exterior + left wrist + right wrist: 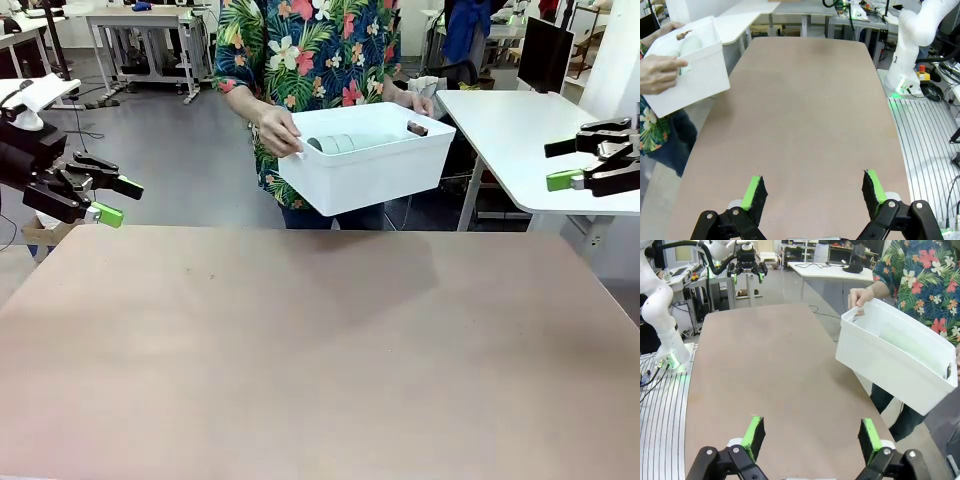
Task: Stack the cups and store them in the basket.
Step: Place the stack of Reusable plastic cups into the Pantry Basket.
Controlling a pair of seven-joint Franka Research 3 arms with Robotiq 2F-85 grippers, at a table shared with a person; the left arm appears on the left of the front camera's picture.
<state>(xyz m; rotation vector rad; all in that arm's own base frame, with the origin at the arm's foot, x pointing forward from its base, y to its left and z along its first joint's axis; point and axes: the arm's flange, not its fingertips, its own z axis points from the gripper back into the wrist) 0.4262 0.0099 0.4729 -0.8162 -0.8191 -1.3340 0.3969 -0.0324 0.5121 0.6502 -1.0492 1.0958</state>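
Observation:
A person in a flowered shirt holds the white basket (375,175) up off the table at the far side, one hand (278,131) on each short end. Inside it lies a stack of pale mint cups (342,143) on its side. The basket (695,75) and the cups (687,46) sit at the upper left of the left wrist view; the basket (895,357) and a pale green shape of the cups (902,342) sit at the right of the right wrist view. My left gripper (117,200) hangs open at the table's left edge. My right gripper (558,164) hangs open at the far right. Both hold nothing.
The brown table (320,350) stretches bare between the arms. A white desk (520,140) stands behind at the right. The other arm's base (912,55) stands beside the table in the left wrist view.

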